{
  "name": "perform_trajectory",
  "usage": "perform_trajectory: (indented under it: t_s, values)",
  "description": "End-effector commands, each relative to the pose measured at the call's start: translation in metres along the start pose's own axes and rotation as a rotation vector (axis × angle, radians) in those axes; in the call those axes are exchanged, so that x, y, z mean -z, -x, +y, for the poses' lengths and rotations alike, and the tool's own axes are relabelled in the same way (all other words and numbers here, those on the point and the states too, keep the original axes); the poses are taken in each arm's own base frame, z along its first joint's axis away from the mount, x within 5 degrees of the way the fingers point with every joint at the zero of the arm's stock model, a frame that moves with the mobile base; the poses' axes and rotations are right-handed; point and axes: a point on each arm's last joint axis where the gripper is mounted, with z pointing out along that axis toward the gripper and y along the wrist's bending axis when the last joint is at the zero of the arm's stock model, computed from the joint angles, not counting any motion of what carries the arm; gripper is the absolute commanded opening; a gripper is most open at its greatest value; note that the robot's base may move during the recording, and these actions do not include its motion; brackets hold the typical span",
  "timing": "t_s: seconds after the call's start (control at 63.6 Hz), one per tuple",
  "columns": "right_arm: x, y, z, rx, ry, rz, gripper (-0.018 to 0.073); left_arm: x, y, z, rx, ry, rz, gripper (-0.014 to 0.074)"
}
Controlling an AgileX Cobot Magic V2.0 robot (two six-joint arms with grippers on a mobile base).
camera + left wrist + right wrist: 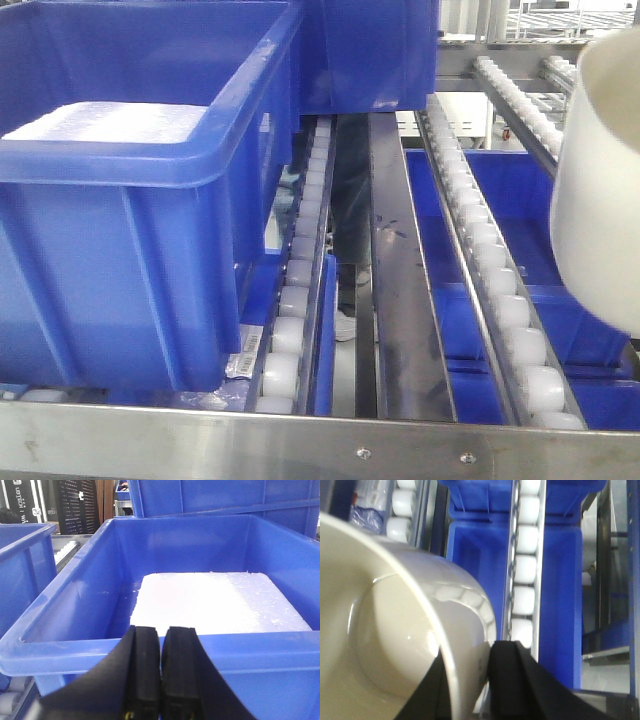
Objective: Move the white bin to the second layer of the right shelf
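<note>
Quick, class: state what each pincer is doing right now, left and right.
Left pincer: closed, holding nothing.
Right pincer: closed on the rim of the white bin.

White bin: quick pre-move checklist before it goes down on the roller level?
1. Right tool pinching the white bin wall: ok.
2. Bin clear of the roller track: ok, held above it at far right.
3. Landing lane free: cannot tell, mostly out of frame.
4. Blue crate away from bin: ok, sits far left.
5. Left tool out of the way: ok, shut, empty, hovering by that crate.
</note>
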Motion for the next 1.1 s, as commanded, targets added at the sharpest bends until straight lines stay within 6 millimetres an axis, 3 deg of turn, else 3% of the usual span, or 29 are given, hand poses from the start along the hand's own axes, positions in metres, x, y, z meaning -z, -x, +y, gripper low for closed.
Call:
perform_trajectory:
  t_s: [0.0,0.362,1.085]
  values:
    - [0.006,0.014,0.001,-0.004,0.015,-0.116,0.0057,0.001,-0.003,0.000,0.013,0.005,-0.067,0.0085]
    - [0.000,0.010,-0.010,-0.048,-0.025,-0.116,0.0057,0.001,-0.003,0.000,0.013,0.005,-0.067,0.0085]
    - [-0.044,0.006,-0.011,-0.057,-0.038,0.028,0.0057,0.001,-0.003,0.000,0.013,0.005,-0.067,0.0085]
